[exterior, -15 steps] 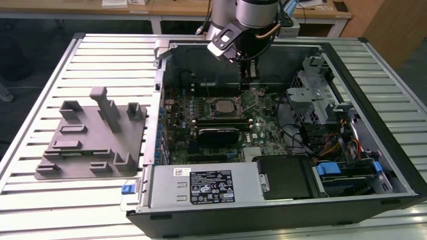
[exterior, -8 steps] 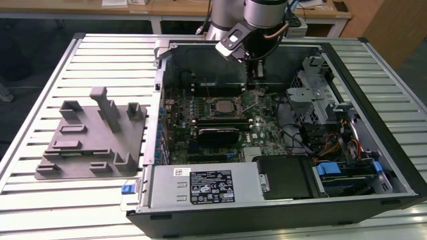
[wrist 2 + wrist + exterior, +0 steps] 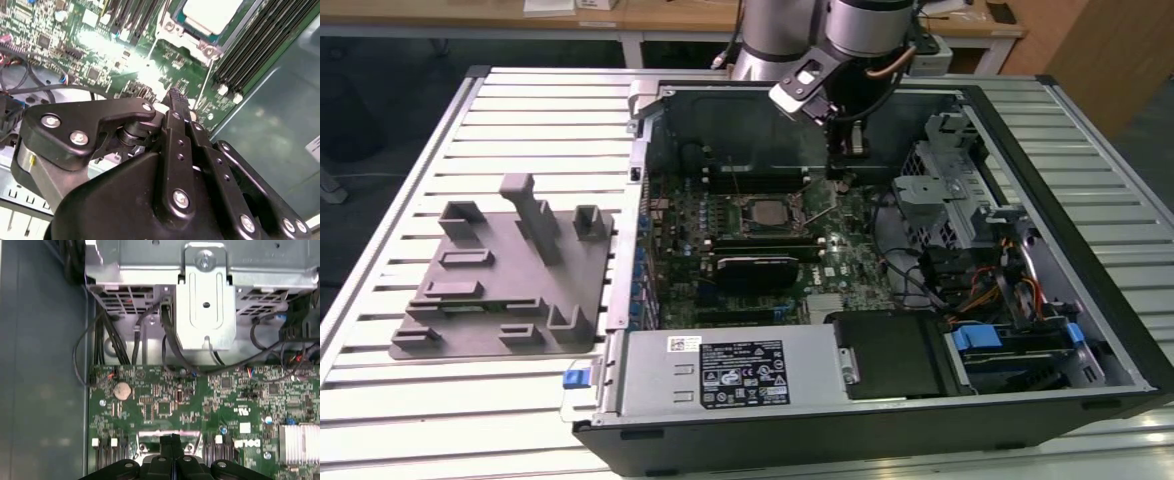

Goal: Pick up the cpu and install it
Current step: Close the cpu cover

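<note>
The cpu [image 3: 211, 13] shows its silvery-white top inside the metal-framed socket [image 3: 767, 212] on the green motherboard [image 3: 854, 265]. In the exterior view my gripper [image 3: 843, 168] hangs low over the board, just to that view's right of the socket. In both wrist views its black fingers [image 3: 176, 107] are pressed together with nothing between them. The fingertips [image 3: 172, 440] stand close beside the thin wire lever [image 3: 204, 82] that runs out from the socket's corner. Whether they touch the lever I cannot tell.
The open computer case [image 3: 1067, 330] lies on a slatted metal table [image 3: 534, 130]. A grey plastic tray [image 3: 507, 270] with upright blocks sits at the exterior view's left. A drive cage [image 3: 961, 190] and cables [image 3: 947, 290] crowd the exterior view's right; the power supply [image 3: 720, 370] is in front.
</note>
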Available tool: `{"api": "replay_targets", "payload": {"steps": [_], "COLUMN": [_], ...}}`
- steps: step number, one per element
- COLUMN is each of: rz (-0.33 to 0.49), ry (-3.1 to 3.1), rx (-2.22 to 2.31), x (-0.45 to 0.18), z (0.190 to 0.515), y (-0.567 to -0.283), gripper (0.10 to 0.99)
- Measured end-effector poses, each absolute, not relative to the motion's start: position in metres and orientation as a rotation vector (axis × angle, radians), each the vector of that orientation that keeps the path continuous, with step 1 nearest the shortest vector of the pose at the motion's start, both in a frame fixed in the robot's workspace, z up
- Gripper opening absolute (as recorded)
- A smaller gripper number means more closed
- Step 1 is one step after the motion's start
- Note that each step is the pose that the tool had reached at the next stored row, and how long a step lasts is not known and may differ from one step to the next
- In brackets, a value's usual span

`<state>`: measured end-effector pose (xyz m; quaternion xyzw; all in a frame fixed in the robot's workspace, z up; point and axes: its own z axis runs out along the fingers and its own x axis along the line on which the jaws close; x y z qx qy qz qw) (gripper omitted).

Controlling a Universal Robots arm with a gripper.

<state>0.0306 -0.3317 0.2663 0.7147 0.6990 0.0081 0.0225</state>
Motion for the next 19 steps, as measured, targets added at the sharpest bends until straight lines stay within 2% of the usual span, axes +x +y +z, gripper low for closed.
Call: {"api": "replay_targets", "payload": {"steps": [10,19], "rz": [0.023,0.022], "ry": [2.166,2.166], "rx": [2.215,2.215], "x": [0.054,0.059], "z": [0.265,0.249], "y": [-0.332,-0.332], "gripper": [0.106,0.106]}}
